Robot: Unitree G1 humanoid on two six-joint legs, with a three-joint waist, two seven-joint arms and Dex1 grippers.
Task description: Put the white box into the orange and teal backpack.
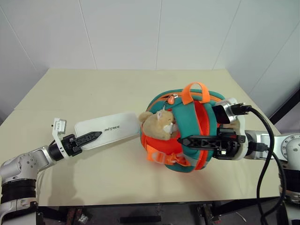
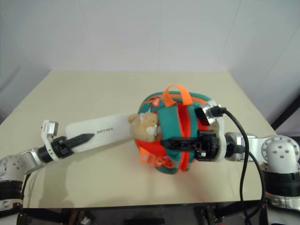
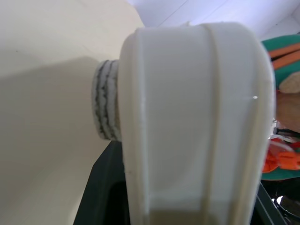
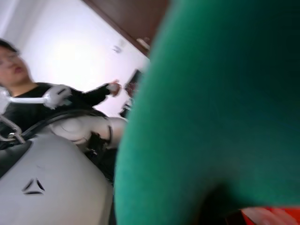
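Box (image 1: pixel 111 129): white, flat, stiff, glossy, likely light and slippery; best pinched at its free short end. Left gripper (image 1: pixel 91 137) is clamped there, holding it level above the table (image 1: pixel 93 89), far end at the backpack (image 1: pixel 206 123). Right gripper (image 1: pixel 187 140), fingers together, pinches the backpack's soft teal strap.

Evenly bright overhead lighting; soft shadows on bench (image 1: pixel 70 89); wrist views fairly clear beyond fingers.
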